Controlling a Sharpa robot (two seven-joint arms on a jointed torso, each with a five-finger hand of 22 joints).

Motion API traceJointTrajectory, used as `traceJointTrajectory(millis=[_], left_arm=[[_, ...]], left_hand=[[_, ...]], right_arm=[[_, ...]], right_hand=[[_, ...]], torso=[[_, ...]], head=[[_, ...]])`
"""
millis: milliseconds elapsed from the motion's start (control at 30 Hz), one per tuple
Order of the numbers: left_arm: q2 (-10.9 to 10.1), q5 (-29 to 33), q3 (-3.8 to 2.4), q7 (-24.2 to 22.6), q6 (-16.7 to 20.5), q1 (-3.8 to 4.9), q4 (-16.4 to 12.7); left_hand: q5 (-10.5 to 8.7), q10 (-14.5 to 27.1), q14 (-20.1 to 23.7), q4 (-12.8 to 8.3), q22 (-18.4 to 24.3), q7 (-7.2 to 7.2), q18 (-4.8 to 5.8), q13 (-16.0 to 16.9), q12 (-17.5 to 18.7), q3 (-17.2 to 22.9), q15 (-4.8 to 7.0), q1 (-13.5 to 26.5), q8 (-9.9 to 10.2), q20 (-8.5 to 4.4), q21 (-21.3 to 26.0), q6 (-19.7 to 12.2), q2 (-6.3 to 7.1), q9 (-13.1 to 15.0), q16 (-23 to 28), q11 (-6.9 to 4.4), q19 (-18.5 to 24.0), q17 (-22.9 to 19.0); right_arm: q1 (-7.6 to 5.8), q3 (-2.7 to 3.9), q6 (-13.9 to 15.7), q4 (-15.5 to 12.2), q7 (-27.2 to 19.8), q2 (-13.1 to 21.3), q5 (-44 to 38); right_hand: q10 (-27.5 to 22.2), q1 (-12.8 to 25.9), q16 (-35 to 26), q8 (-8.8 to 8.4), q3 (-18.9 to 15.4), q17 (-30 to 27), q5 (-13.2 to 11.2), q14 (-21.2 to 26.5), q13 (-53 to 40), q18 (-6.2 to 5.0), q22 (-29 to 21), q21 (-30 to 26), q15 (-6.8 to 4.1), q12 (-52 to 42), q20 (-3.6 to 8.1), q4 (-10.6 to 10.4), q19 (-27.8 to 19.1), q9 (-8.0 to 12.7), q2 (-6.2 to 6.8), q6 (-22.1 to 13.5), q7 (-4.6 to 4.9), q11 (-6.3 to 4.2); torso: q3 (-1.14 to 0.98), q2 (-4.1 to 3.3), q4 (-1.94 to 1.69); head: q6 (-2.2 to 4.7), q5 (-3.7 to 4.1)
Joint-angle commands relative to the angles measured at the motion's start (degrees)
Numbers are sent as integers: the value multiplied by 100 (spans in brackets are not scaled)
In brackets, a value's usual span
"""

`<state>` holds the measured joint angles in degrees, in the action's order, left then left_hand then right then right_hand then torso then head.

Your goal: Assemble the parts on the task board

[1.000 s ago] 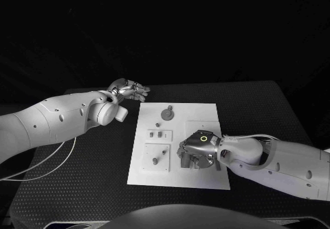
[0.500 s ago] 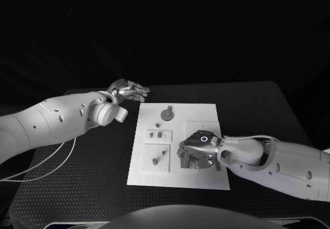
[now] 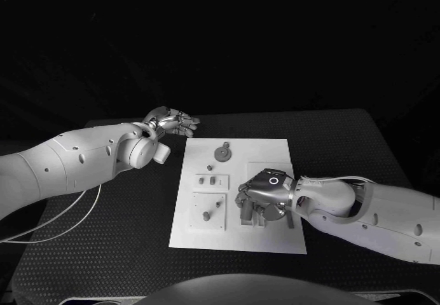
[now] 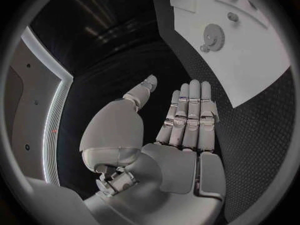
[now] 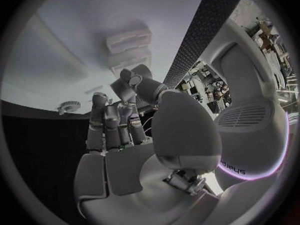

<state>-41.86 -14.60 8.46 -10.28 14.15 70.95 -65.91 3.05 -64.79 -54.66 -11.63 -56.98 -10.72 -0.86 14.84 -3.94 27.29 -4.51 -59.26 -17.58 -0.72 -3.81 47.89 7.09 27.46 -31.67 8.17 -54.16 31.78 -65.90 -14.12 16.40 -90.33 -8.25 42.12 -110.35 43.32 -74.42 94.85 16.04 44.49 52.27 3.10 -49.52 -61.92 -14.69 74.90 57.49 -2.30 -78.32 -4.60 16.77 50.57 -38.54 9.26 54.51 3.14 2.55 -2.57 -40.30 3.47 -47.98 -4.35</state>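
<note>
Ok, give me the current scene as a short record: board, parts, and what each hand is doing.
task board: white plate lying flat mid-table
gear part: round piece at the board's far end, untouched
small parts: pegs left of centre
left hand: off the board beyond its far-left corner, fingers apart, holding nothing
right hand: down over the board's right half; grasp cannot be told

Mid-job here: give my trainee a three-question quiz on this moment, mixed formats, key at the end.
1. True or false: the left hand holds a part.
2. Which hand is over the task board?
A. left
B. right
C. both
3. Fill in: the gear-shaped part lies near the board's ____ edge, far or near.

Key:
1. False; its fingers are apart and empty, off the board over the black table.
2. B; the right hand.
3. Far.
</note>
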Motion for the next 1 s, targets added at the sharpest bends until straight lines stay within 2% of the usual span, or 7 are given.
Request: traceJointTrajectory(millis=[33, 233, 600, 767, 1000], left_arm=[[14, 227, -4, 25, -127, 6, 3], [8, 227, -3, 32, -130, 6, 7], [12, 233, -3, 37, -125, 6, 18], [11, 442, -3, 26, -80, 6, 33], [14, 442, -3, 29, -103, 6, 24]], left_hand=[[-16, 32, 3, -6, 7, -4, -43, -6, -11, -39, -56, 55, -31, 10, -12, -37, -22, -9, 27, -24, 47, 10], [-16, 34, 7, -7, 8, -5, -43, -6, -10, -43, -57, 57, -31, 11, -11, -40, -21, -11, 32, -24, 50, 13], [-16, 37, 11, -5, 10, -6, -43, -7, -9, -49, -59, 64, -31, 13, -10, -43, -20, -12, 41, -22, 54, 19], [-16, 34, 8, -6, 10, -5, -45, -6, -12, -48, -57, 60, -33, 11, -11, -41, -26, -12, 43, -24, 53, 25], [-16, 33, 7, -9, 11, -4, -46, -6, -13, -49, -57, 57, -34, 11, -11, -41, -25, -12, 45, -24, 54, 28]], right_arm=[[-43, -1, -10, -37, -132, 7, 64], [-72, -1, -25, -61, -151, 18, 76], [-82, -2, -347, -225, -142, 58, 202], [-81, -3, -405, -271, -167, 58, 283], [-77, -3, -534, -225, -160, 36, 286]], right_hand=[[-3, -36, 48, -6, 16, -10, -22, 11, 8, -31, 90, 18, -36, -28, 28, -3, 19, 6, -35, 196, 204, -25], [-7, -35, 50, -6, 13, -16, -22, 14, 17, -31, 90, 17, -37, -32, 29, -6, 16, 9, -24, 203, 203, -25], [-15, -28, 51, -9, 7, -25, -22, 21, 34, -31, 89, 15, -38, -37, 28, -9, 9, 15, -10, 211, 203, -26], [-22, -3, 53, -13, -5, -34, -22, 26, 50, -31, 88, 14, -39, -41, 25, -14, 9, 20, -15, 216, 203, -25], [-25, -7, 54, -15, -2, -39, -22, 29, 59, -31, 87, 12, -40, -43, 26, -9, 7, 23, -23, 218, 202, -25]], torso=[[0, 0, 1], [-2, -1, 5], [-3, 0, 9], [-3, 0, 8], [0, -1, 1]], head=[[-9, 2], [-17, -2], [-47, -13], [-51, -14], [-60, -12]])
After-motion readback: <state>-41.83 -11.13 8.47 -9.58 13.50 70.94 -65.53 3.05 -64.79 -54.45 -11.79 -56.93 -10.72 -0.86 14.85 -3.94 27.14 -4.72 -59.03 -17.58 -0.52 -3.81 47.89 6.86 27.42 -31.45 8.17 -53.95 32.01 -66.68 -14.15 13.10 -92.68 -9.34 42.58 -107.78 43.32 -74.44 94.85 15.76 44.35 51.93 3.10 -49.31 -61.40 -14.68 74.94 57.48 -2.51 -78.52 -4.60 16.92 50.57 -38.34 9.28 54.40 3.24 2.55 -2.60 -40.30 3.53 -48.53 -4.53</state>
